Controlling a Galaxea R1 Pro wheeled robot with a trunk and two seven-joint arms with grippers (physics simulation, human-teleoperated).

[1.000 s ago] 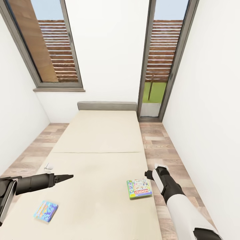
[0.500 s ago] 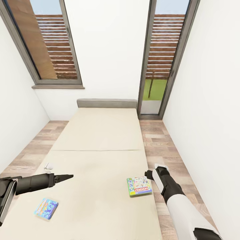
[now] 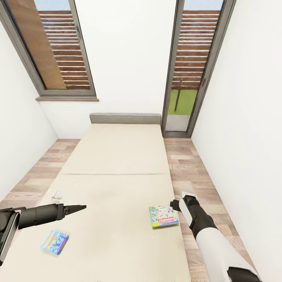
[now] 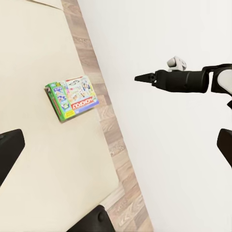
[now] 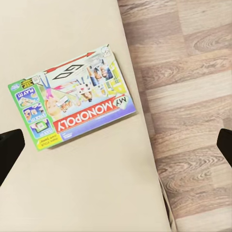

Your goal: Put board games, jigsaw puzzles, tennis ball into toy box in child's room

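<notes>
I count two board games on the bed: one Monopoly box and one smaller blue box. I see two windows.

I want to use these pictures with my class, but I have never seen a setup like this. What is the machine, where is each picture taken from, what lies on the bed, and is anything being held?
This is a computer-simulated robot with two arms, each ending in a two-fingered gripper. The big picture comes from a camera on its head, looking down over a beige bed. The left gripper shows at that picture's left and the right gripper at its right.

The other two pictures come from cameras near each gripper, looking along its fingers.

Two board games lie flat on the bed: a Monopoly box close to the edge by the right gripper, and a small blue box near the left arm.

Nothing is held. In the right wrist picture the dark fingertips stand wide apart above the Monopoly box.
</notes>
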